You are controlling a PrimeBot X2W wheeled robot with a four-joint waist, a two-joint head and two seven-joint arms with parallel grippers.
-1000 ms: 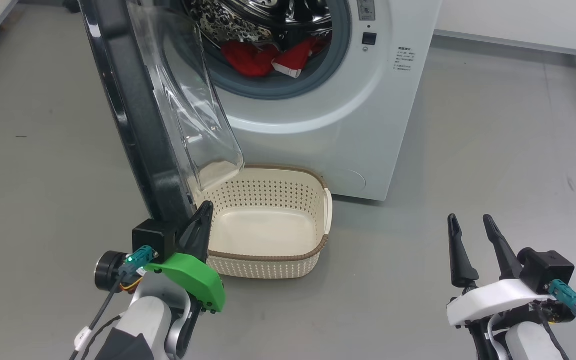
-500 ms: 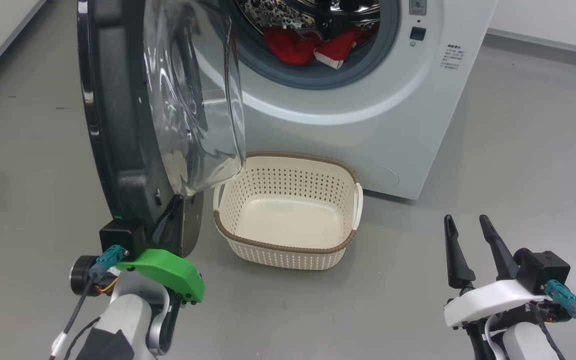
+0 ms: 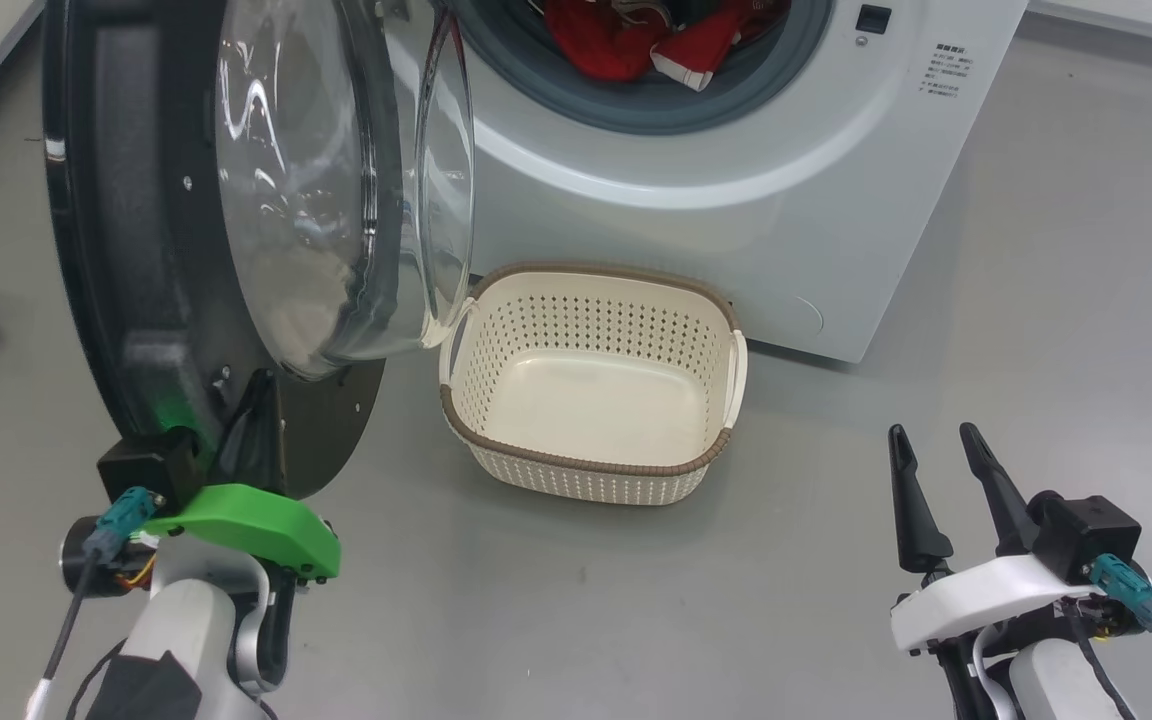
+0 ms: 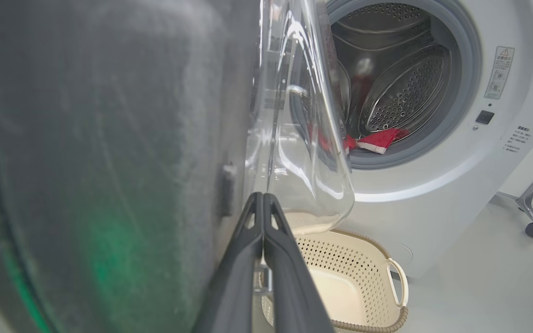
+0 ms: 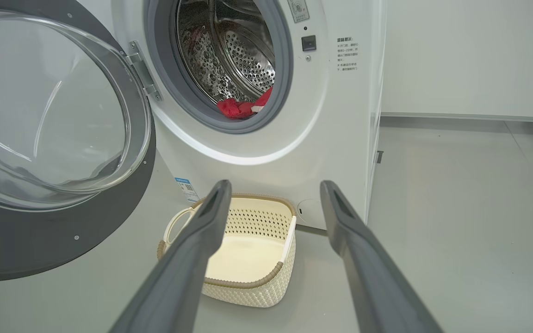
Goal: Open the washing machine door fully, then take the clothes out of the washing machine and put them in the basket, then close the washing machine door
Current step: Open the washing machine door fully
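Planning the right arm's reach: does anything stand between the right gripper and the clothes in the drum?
Nothing visible does. The washing machine door stands swung out to the left of the port, and the clothes lie at its front lip. The basket sits on the floor below that line, left of the open right gripper.

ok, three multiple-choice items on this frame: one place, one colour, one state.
1. Relative to the washing machine, the basket stands: A) on top; B) in front; C) behind.
2. The clothes in the drum are: A) red; B) blue; C) green.
3. The washing machine door is: A) shut; B) off its hinge; C) open.

1 B: it sits low, before the front panel.
2 A: red fabric with white trim lies inside.
3 C: it is swung out on its hinge, and the drum is exposed.
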